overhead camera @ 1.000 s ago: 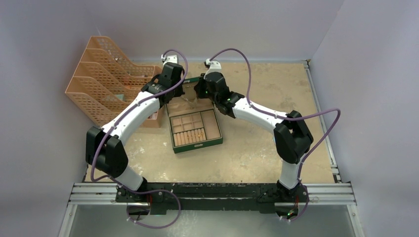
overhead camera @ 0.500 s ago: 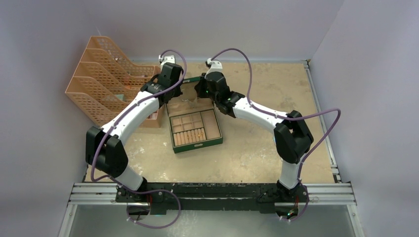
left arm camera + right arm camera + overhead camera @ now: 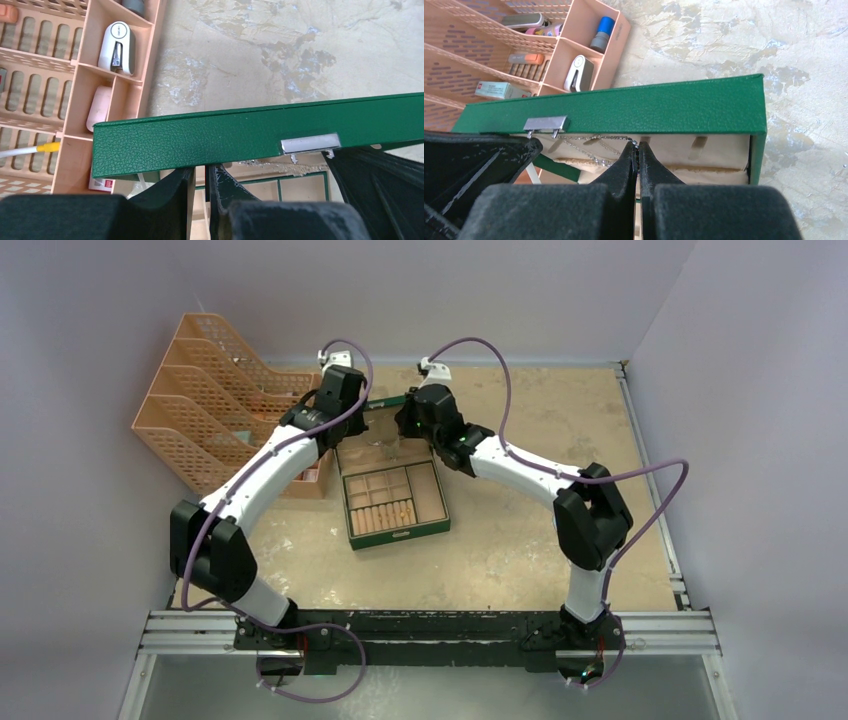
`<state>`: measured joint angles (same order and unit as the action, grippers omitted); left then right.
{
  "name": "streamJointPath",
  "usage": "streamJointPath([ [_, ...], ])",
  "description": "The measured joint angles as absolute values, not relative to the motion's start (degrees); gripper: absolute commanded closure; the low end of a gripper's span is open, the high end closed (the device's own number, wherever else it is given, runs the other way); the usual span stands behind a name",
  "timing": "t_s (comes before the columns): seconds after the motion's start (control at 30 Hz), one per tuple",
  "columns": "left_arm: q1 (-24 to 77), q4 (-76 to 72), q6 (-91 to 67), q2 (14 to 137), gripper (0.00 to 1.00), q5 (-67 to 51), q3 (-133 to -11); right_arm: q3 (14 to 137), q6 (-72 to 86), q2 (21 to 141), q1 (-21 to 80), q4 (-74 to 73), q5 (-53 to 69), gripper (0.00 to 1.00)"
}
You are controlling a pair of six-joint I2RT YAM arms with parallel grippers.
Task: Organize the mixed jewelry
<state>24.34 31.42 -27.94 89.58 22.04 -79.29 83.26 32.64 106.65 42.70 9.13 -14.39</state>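
Two arched arms (image 3: 275,460) (chain (image 3: 609,136) pinched)

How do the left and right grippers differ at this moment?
The right gripper is shut, pinching a silver chain at its tips; the left gripper shows a narrow gap with nothing visible in it. In its own view the right gripper has the silver clasp to its left; the left gripper has it to its right. Both are black and face the green lid.
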Motion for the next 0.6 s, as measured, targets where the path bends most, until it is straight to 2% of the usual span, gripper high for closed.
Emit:
streamJointPath([
  [0.5, 24.1, 31.0, -28.1, 86.7, 0.87, 17.1, -79.3, 86.2, 35.0, 107.2, 42.7, 3.6, -18.5, 1.0],
  [0.6, 24.1, 31.0, -28.4, 86.7, 0.87, 16.7, -79.3, 86.8, 35.1, 107.7, 42.7, 2.7, -19.0, 0.95],
])
